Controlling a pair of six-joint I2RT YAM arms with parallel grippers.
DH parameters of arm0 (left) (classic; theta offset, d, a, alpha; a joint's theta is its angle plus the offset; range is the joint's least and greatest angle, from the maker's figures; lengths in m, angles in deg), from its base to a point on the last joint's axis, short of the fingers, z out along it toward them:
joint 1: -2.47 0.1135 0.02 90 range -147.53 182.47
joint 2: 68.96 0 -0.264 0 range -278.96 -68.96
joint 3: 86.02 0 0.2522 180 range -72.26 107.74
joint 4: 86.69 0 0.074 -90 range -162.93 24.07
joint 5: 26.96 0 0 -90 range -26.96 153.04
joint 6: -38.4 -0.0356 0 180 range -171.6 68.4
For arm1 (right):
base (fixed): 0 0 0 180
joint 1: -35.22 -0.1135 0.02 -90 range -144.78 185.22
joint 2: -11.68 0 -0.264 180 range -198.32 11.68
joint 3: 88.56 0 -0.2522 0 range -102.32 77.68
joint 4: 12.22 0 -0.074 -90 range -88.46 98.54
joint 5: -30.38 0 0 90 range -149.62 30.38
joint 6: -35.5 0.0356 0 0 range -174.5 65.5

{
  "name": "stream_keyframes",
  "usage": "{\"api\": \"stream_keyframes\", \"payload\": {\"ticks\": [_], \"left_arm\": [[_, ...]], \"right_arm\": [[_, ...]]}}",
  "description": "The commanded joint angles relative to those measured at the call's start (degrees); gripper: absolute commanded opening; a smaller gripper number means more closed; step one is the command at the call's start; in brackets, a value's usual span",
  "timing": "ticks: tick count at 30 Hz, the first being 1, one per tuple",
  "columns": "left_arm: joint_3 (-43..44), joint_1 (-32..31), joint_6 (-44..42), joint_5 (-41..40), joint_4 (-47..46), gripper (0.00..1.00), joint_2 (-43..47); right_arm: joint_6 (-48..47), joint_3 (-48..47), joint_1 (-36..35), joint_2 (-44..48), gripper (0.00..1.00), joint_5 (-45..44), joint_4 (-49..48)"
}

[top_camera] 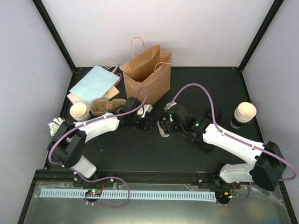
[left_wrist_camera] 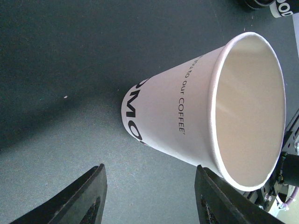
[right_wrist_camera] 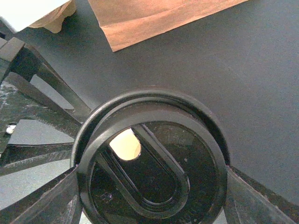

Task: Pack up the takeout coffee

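Dark table [top_camera: 154,154], open cream-lined cup [left_wrist_camera: 187,116], black lid [right_wrist_camera: 154,163]

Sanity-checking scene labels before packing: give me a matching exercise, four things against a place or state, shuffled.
Things:
1. brown paper bag
2. pale-blue bag
3. black lid
4. paper cup in the left wrist view

Places or states:
A. gripped by the right gripper
B. lying flat, far left
C. no lid on, cream inside showing
D. standing upright, handles up, far middle

Pairs: 1-D, 2-B, 3-A, 4-C
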Motion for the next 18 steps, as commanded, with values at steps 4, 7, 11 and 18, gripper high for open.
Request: {"api": "stream_keyframes", "payload": {"ticks": [4, 7, 11, 18], "left_arm": [[2.28, 0.36, 0.17, 0.87, -0.95, 0.54, -1.06], [2.43, 0.40, 0.17, 0.86, -0.94, 0.54, -1.31], [2.55, 0.40, 0.16, 1.08, -0.83, 0.54, -1.56], [2.82, 0.35, 0.07, 1.14, -0.79, 0.54, -1.86]], "right_arm": [[-0.54, 0.30, -0.25, -1.76, 0.78, -1.80, -0.97], [-0.54, 0.52, -0.30, -1.80, 0.78, -1.78, -1.26], [-0.63, 0.64, -0.31, -1.98, 0.78, -1.40, -1.80], [-0.89, 0.55, -0.31, -2.67, 0.78, -1.36, -2.27]]}}
